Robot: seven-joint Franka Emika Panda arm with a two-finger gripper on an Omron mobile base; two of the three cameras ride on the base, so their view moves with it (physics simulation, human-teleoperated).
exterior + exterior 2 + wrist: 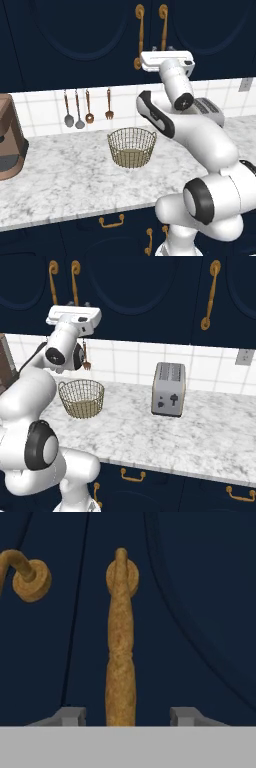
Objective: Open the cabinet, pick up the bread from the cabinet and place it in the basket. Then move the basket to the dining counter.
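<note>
While the basket sits empty, the pincer gapes around a cabinet handle, gripping nothing.

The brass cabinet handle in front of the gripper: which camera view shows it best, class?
The hand view: the handle stands large between the open gripper fingertips. The left base view shows its upper part above the hand; the right base view likewise.

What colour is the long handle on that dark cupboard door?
Brass-gold, mottled, on the navy cabinet door; the long curved handle shows best in the hand view.
</note>
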